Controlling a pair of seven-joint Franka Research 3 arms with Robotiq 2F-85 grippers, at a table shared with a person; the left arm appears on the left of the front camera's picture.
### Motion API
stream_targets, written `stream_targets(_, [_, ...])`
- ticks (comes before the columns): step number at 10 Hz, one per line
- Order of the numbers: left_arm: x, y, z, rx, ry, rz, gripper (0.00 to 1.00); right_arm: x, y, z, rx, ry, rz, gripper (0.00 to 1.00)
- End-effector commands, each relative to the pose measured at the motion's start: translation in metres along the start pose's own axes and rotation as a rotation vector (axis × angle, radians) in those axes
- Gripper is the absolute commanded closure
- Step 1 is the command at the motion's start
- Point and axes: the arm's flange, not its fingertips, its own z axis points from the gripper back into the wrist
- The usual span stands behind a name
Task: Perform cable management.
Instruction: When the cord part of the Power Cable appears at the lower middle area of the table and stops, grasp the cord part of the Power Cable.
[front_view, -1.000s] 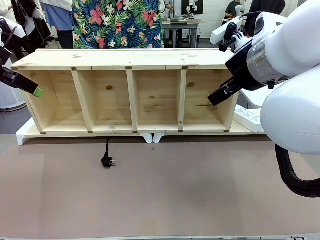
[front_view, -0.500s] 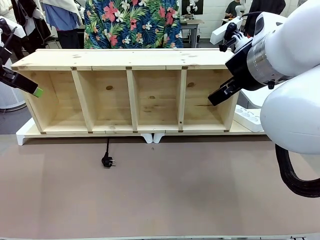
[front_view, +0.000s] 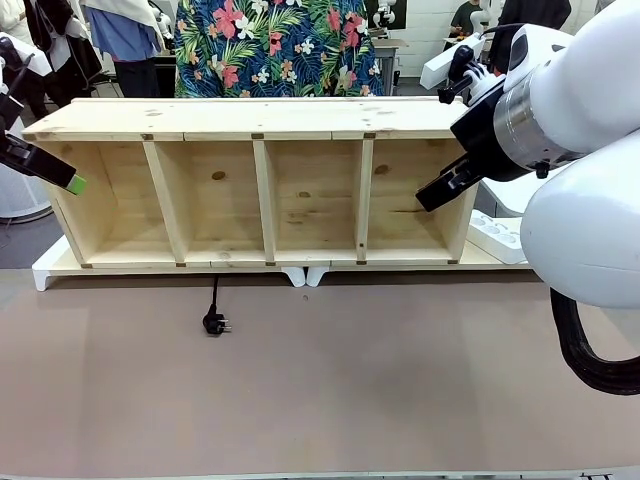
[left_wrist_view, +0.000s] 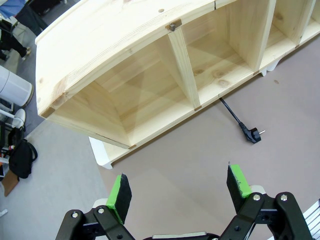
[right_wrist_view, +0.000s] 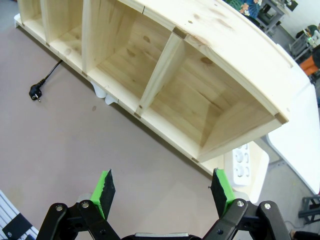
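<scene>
The job looks like it is just starting. The cable (front_view: 213, 298) pokes out from under the wooden shelf (front_view: 250, 118) onto the brown surface (front_view: 380, 390), with its plug (front_view: 214, 322) at the end. The left fingers (left_wrist_view: 120, 192) and right fingers (right_wrist_view: 105, 189) are spread wide and hold nothing, well away from the cable. Next, one arm probably needs to reach down to the plug. All four boxes in the shelf are empty.

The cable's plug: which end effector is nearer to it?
Left, probably: the left end effector hovers raised, left of the plug; right end effector hangs farther off, rightward.
</scene>
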Motion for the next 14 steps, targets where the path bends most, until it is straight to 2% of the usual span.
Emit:
stream_targets(1, [0.001, 0.000, 0.001, 0.003, -0.007, 0.000, 0.00, 0.000, -0.001, 0.000, -0.004, 0.000, 0.005, 0.00])
stream_targets(2, [0.001, 0.000, 0.001, 0.003, -0.007, 0.000, 0.00, 0.000, 0.000, 0.000, 0.000, 0.000, 0.000, 0.00])
stream_targets(4, [0.001, 0.000, 0.001, 0.003, -0.007, 0.000, 0.00, 0.025, 0.024, -0.002, -0.033, 0.007, 0.007, 0.00])
stream_targets(6, [0.001, 0.000, 0.001, 0.003, -0.007, 0.000, 0.00, 0.043, 0.046, -0.009, 0.004, -0.002, 0.019, 0.00])
stream_targets(9, [0.001, 0.000, 0.001, 0.003, -0.007, 0.000, 0.00, 0.072, 0.077, -0.033, 0.027, 0.045, -0.082, 0.00])
stream_targets(14, [0.001, 0.000, 0.001, 0.003, -0.007, 0.000, 0.00, 0.114, 0.127, -0.087, 0.167, 0.134, -0.219, 0.00])
